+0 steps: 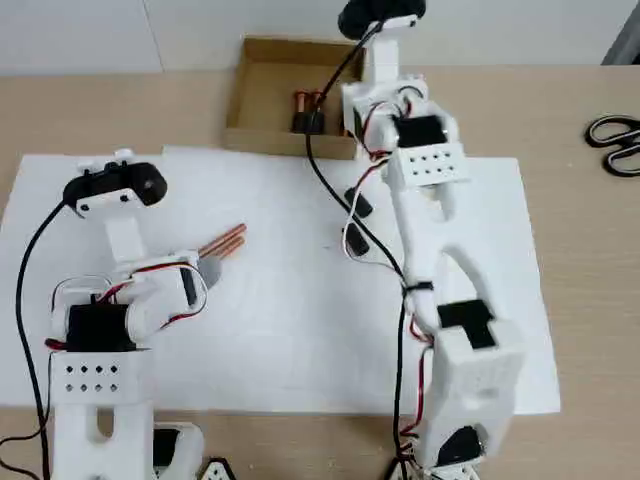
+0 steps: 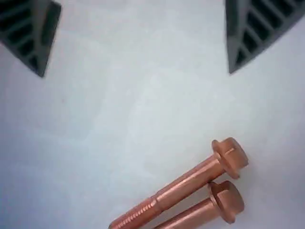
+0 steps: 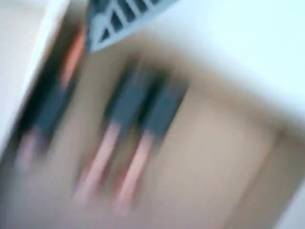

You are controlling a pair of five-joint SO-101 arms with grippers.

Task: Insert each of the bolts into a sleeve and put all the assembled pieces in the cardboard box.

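while hanging over the white sheet (image 1: pixel 300 330) on the bench (image 1: pixel 560 100), spread wide open and gripping nothing: left end effector (image 2: pixel 136 71). just beside it, flat on the sheet, side by side: two copper bolts (image 2: pixel 181 185). above the cardboard box (image 1: pixel 270 140), right end effector (image 1: pixel 355 110); open or closed, cannot tell. inside the box, dark-and-copper assembled pieces (image 3: pixel 152 109) lying close together.
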